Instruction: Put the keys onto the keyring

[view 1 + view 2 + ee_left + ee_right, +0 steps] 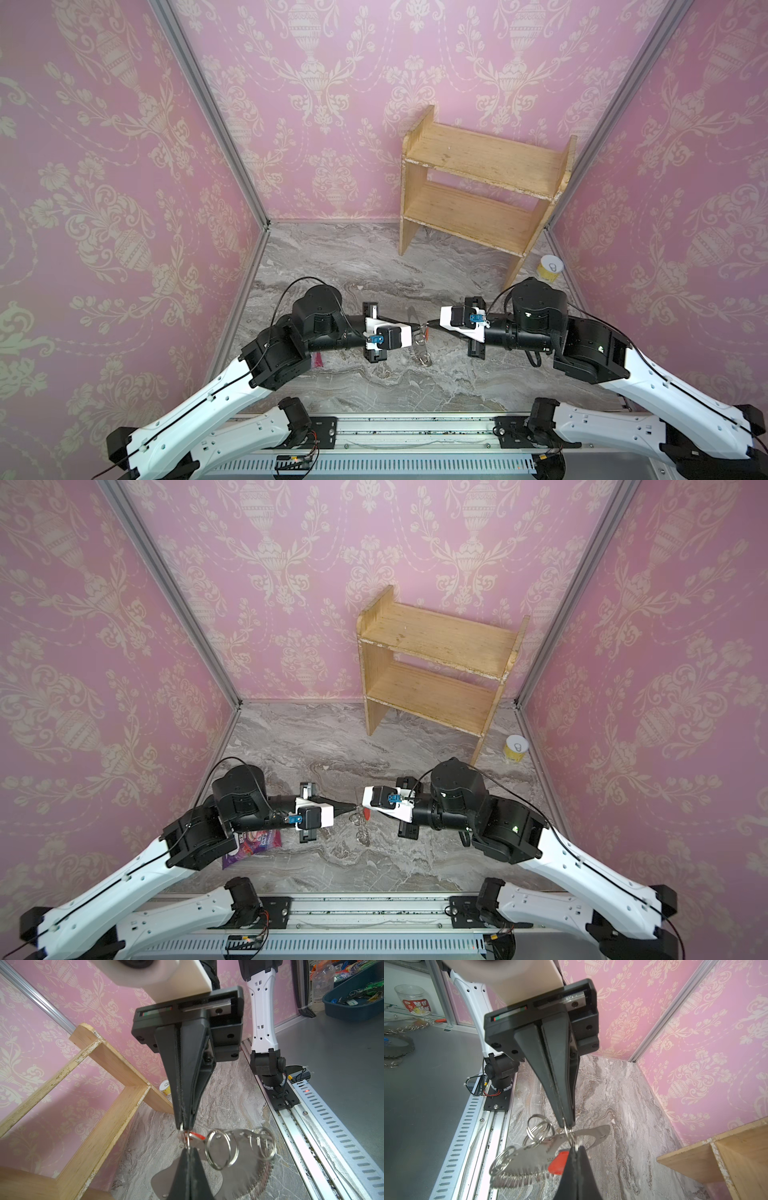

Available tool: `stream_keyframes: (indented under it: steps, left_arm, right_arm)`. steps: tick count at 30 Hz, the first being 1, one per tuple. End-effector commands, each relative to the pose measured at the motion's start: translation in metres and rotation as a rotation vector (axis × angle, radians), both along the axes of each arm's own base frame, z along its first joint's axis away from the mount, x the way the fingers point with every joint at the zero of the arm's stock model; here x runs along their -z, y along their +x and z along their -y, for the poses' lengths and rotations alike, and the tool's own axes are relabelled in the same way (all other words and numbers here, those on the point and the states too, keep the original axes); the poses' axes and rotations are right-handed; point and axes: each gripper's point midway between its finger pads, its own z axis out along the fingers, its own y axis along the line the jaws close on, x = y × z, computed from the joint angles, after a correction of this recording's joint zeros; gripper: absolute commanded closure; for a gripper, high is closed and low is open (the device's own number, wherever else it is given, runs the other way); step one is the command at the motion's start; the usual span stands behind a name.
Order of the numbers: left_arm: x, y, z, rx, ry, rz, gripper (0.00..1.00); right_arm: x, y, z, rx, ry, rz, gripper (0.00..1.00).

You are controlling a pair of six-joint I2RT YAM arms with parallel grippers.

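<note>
Left fingers [187, 1176] level, pinching keyring [241, 1176]; right fingers [187, 1076] opposite, pinching keys [558, 1162].

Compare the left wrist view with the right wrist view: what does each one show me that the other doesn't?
Only the left wrist view: the yellow can and, off the table, a blue bin of tagged keys. Only the right wrist view: a clear jar and a second ringed plate, both off the table. Both: the left gripper and right gripper shut tip to tip on one split ring of the keyring, the red-tagged key beside them, and the wooden shelf.
</note>
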Motion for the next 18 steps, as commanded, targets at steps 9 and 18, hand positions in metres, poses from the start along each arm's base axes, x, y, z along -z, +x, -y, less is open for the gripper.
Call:
stream_keyframes:
  steps: [9, 18]
  left_arm:
    - [-0.025, -0.027, -0.005, 0.101, -0.075, 0.066, 1.00]
    - [-0.032, -0.029, -0.005, 0.117, -0.125, 0.097, 1.00]
  right_arm:
    - [-0.007, 0.024, 0.007, 0.109, 0.016, -0.047, 1.00]
    - [-0.001, 0.026, 0.004, 0.111, 0.016, -0.097, 1.00]
